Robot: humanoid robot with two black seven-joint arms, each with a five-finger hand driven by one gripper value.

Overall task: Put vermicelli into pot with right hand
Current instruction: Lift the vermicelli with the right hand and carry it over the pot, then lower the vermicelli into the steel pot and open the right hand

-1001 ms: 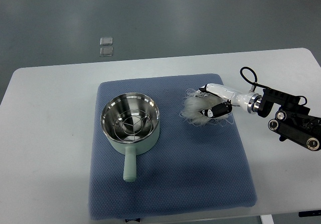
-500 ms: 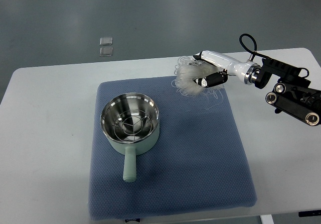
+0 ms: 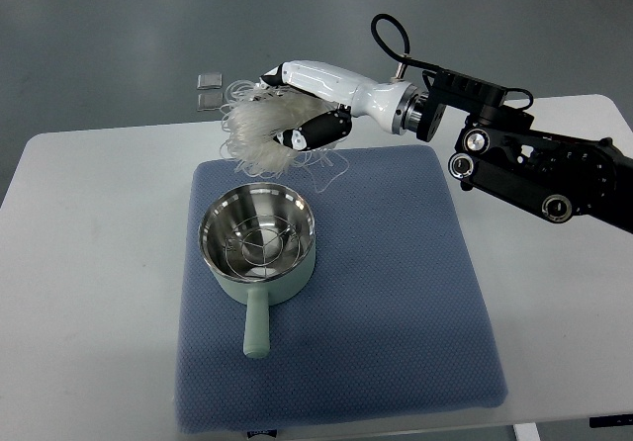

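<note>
Blue mat covers the white table. My right hand grips vermicelli at upper centre, above the pot.

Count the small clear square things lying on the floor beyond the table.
2. Both lie on the grey floor past the table's far edge: one clear square farther away, the other just nearer the table, partly behind the vermicelli strands. None seem hidden.

**Around the work area**

We see a white table carrying a blue textured mat that covers most of its middle. On the grey floor beyond the table, toward 11 o'clock from the mat, lie two small clear squares, one just beside the other.
</note>
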